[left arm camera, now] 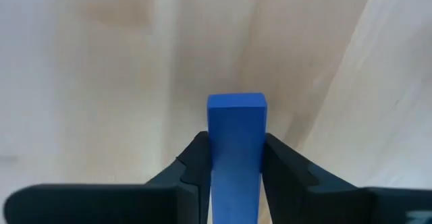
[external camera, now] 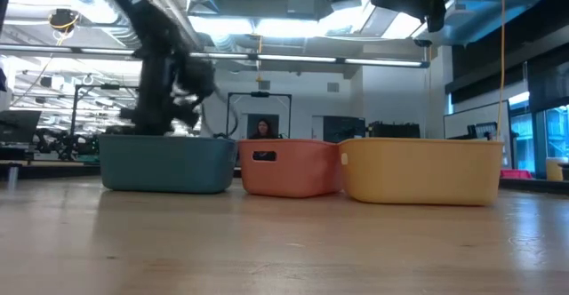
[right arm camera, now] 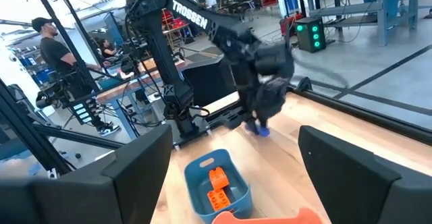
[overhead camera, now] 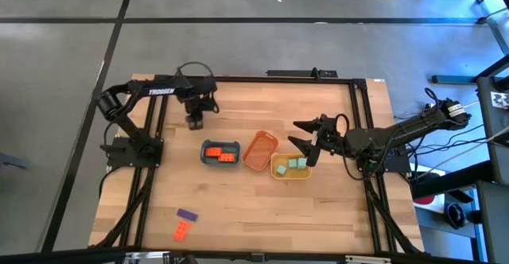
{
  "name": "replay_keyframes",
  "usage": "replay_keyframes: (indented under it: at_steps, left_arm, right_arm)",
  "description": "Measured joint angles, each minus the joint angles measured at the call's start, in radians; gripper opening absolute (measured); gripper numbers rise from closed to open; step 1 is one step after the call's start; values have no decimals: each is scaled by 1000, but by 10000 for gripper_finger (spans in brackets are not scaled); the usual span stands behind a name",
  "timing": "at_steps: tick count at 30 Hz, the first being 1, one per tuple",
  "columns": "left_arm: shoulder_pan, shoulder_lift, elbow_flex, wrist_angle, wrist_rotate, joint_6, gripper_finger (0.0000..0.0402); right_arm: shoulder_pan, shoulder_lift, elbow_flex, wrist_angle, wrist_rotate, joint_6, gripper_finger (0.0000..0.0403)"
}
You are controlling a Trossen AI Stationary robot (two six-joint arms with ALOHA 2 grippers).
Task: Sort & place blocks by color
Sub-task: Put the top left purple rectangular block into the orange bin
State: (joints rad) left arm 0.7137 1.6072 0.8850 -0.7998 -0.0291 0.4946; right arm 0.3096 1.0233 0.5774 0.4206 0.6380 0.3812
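The left gripper [left arm camera: 236,173] clamps a blue block [left arm camera: 236,126] between its fingers, low over bare table at eleven o'clock of the blue tray [overhead camera: 205,154], which already holds orange-red blocks [overhead camera: 220,153]. Best to lift clear before travelling, I'd say. The right gripper [overhead camera: 305,136] hovers wide open over the yellow tray's [overhead camera: 291,175] edge. A purple block [overhead camera: 187,215] and an orange-red block [overhead camera: 181,231] wait at seven o'clock.

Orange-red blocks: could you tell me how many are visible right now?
3: two orange-red blocks lie in the blue tray, and one lies on the table's near left by the purple block. Others may be hidden.
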Motion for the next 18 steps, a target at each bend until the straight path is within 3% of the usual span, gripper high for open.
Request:
replay_keyframes:
  at_steps: [5,8,11,14,18]
  left_arm:
    - [-15,-83,147,-49,97,-146,87]
    - [-33,-206,193,76,206,-301,87]
    - [-85,-353,178,304,271,-501,87]
    - [-180,-489,107,551,252,-697,87]
    - [-371,-617,-23,843,121,-872,87]
  right_arm:
    - [0,0,0,1,0,5,323]
    - [0,0,0,1,0,6,323]
    - [0,0,0,2,-4,6,323]
    - [0,0,0,2,-39,4,323]
    - [0,0,0,1,-95,3,323]
